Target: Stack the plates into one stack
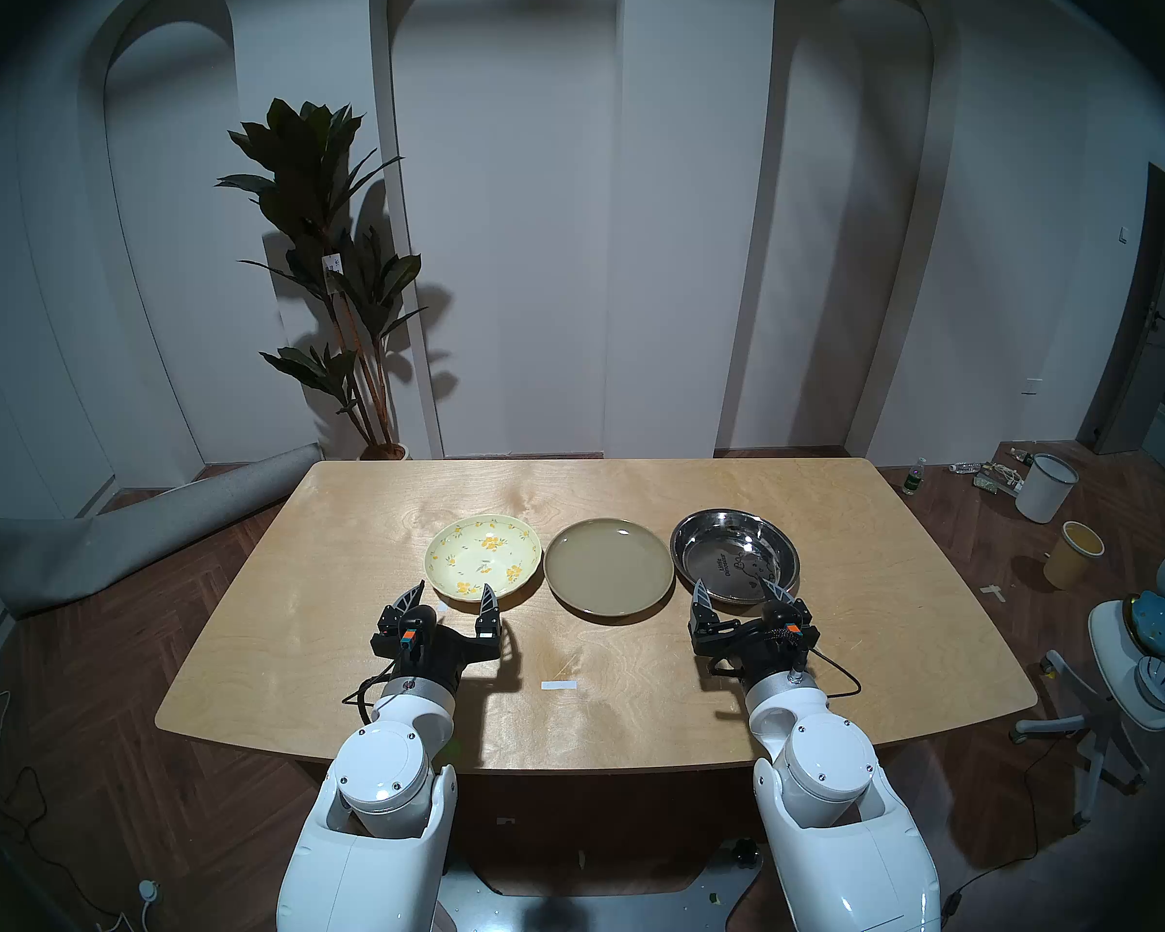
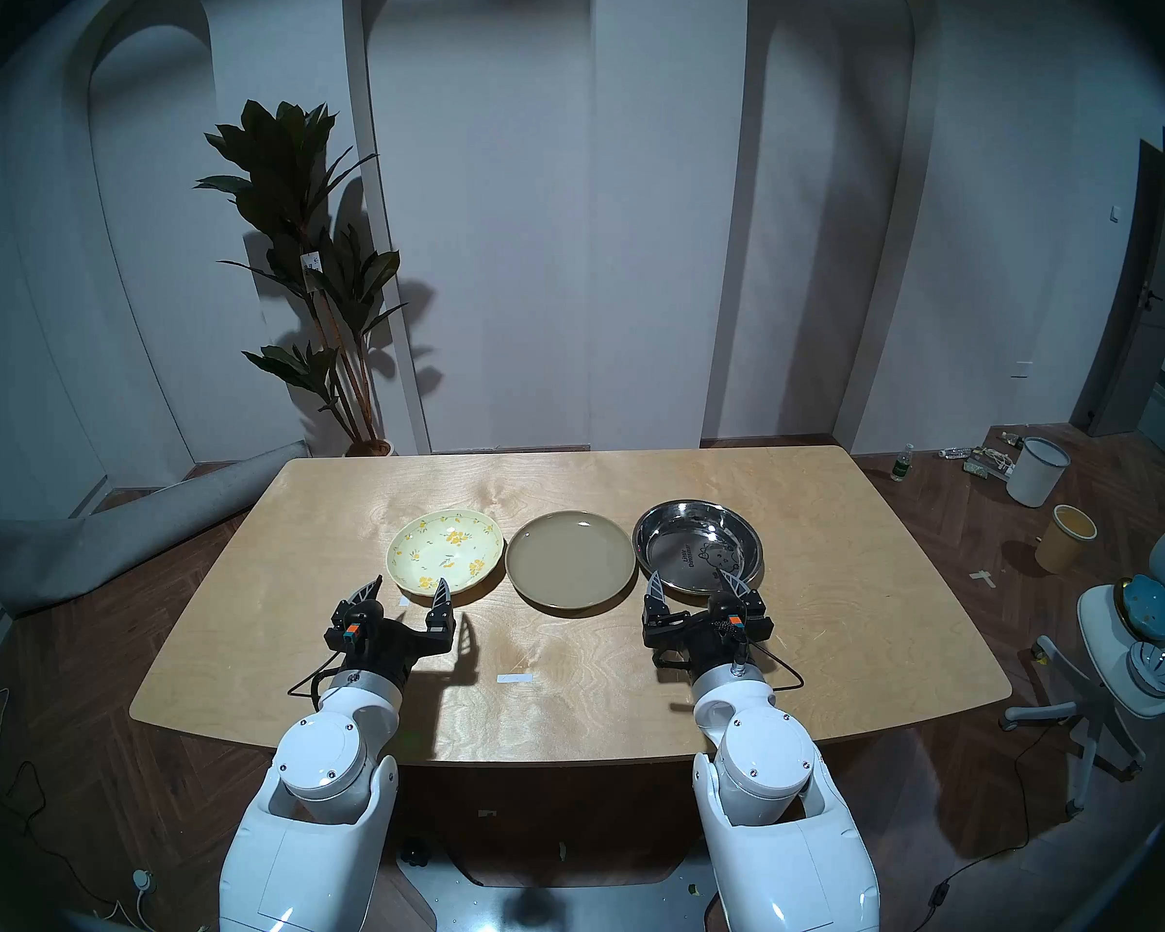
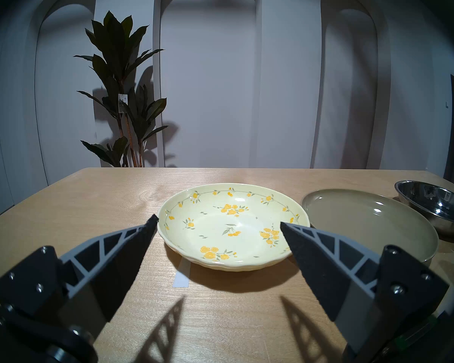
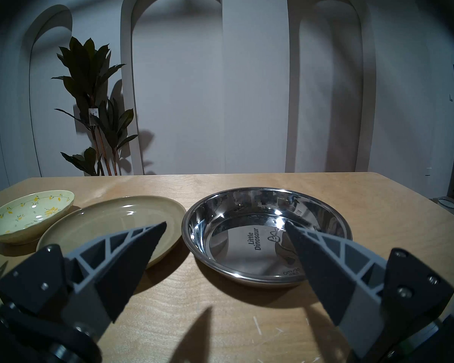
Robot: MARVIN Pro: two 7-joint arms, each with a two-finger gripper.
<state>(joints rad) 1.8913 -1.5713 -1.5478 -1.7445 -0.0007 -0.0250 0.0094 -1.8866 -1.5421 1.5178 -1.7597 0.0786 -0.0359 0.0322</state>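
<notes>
Three plates lie side by side in a row on the wooden table [image 1: 338,655]. The pale yellow scalloped plate [image 1: 482,555] with orange flowers is leftmost, the plain olive-tan plate [image 1: 608,566] sits in the middle, and the shiny steel plate [image 1: 734,554] with a cartoon print is rightmost. No stack exists; each plate rests alone. My left gripper [image 1: 453,593] hovers open just in front of the yellow plate [image 3: 231,226], empty. Before the steel plate [image 4: 262,234], my right gripper [image 1: 739,590] is open and holds nothing.
A small white tape strip [image 1: 559,684] lies near the table's front middle, another [image 3: 182,273] under the yellow plate's near edge. A potted plant [image 1: 327,271] stands behind the table's left corner. Bins [image 1: 1045,487] and a chair [image 1: 1134,655] stand on the floor at right.
</notes>
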